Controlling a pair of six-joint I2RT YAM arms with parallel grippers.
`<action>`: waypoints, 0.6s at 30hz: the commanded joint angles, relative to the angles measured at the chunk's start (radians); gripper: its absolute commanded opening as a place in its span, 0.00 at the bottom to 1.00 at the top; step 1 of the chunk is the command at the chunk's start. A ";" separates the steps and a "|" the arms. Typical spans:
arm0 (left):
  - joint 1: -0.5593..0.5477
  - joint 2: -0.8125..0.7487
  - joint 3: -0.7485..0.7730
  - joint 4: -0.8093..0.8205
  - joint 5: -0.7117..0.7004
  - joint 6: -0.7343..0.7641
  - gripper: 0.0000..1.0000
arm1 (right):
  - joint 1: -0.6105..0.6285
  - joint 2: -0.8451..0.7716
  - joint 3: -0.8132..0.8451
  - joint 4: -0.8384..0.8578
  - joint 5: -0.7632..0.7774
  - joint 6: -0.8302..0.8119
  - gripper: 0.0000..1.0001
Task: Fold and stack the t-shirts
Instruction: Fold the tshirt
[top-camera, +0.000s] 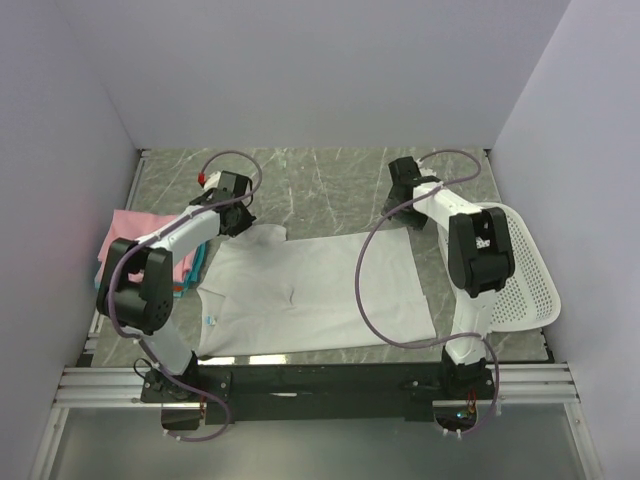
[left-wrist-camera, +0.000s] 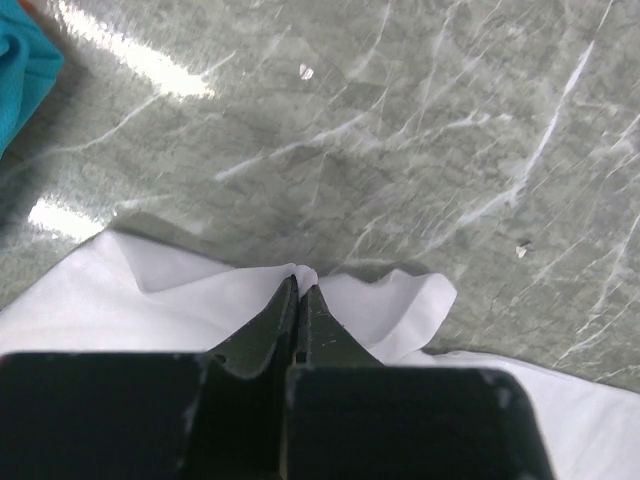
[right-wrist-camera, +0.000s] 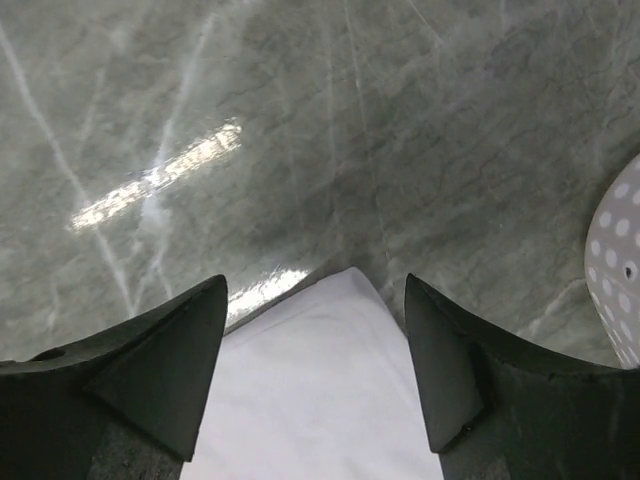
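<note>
A white t-shirt (top-camera: 310, 295) lies spread flat across the middle of the table. My left gripper (top-camera: 232, 215) is at its far left corner. In the left wrist view the gripper (left-wrist-camera: 303, 282) is shut on a pinched fold of the white cloth (left-wrist-camera: 400, 310). My right gripper (top-camera: 410, 212) is over the shirt's far right corner. In the right wrist view its jaws (right-wrist-camera: 313, 285) stand open on either side of that corner (right-wrist-camera: 330, 370), apart from the cloth. Pink (top-camera: 125, 232) and teal (top-camera: 186, 285) t-shirts lie folded at the left edge.
A white perforated basket (top-camera: 520, 275) stands at the right, beside the right arm, and its rim (right-wrist-camera: 615, 260) shows close to the right finger. A teal cloth edge (left-wrist-camera: 20, 70) lies left of the left gripper. Grey marble table (top-camera: 320, 185) stretches behind the shirt to the back wall.
</note>
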 joint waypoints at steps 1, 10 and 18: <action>-0.010 -0.060 -0.024 0.042 0.011 0.011 0.01 | -0.017 0.033 0.038 0.012 -0.029 -0.002 0.76; -0.015 -0.101 -0.063 0.049 0.004 0.001 0.01 | -0.030 0.050 0.018 0.031 -0.054 0.001 0.59; -0.015 -0.112 -0.075 0.046 0.010 -0.004 0.01 | -0.031 0.045 0.004 0.029 -0.063 -0.005 0.28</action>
